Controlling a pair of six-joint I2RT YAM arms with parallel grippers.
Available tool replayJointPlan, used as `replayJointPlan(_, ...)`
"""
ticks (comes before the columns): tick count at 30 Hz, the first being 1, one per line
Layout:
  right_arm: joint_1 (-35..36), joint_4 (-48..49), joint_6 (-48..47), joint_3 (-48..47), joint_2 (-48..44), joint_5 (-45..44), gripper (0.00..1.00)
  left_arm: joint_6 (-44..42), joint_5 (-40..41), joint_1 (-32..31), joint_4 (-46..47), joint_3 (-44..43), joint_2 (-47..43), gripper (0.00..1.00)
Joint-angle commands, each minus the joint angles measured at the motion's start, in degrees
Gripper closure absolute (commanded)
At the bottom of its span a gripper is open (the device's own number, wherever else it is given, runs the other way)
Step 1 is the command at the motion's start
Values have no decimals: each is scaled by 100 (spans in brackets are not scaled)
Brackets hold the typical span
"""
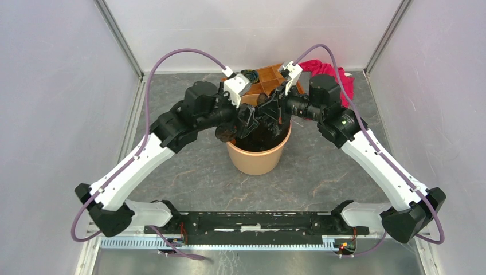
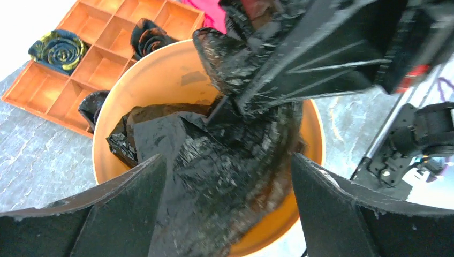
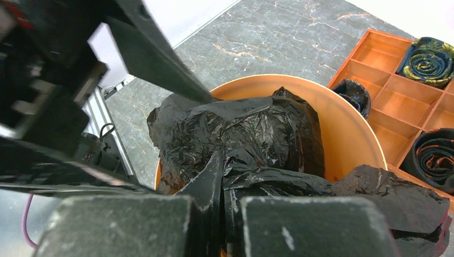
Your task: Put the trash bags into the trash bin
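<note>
Black bag (image 3: 251,134) between right jaws

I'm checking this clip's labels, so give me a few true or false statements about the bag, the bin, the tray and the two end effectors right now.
1. The black bag sits partly inside the bin. True.
2. The left end effector is clamped shut on the bag. False: its jaws stand wide open, not closed on the film.
3. The right end effector pinches bag film. True.
4. The tray is empty. False: coiled rolls lie in some compartments.
5. The red cloth lies in the bin. False: it lies on the table beyond the tray.
</note>
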State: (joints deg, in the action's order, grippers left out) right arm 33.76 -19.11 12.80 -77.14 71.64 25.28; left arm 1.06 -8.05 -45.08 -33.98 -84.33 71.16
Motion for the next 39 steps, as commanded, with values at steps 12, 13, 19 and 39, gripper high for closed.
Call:
replayJointPlan(12,-54,269,235,-66,-38,498,100,-132,545,-18,-143,-327,187,32)
replayJointPlan(13,-54,313,269,-52,-35,549,100,-128,517,-17,-151,-348,233,32)
replayJointPlan(19,-53,260,265,-19,-51,511,97,262,664,-13,-214,-670,463,50)
replayJointPlan(39,-59,2112,3129,1769,-1216,-576,17,2673,54,21,409,-43,-143,95)
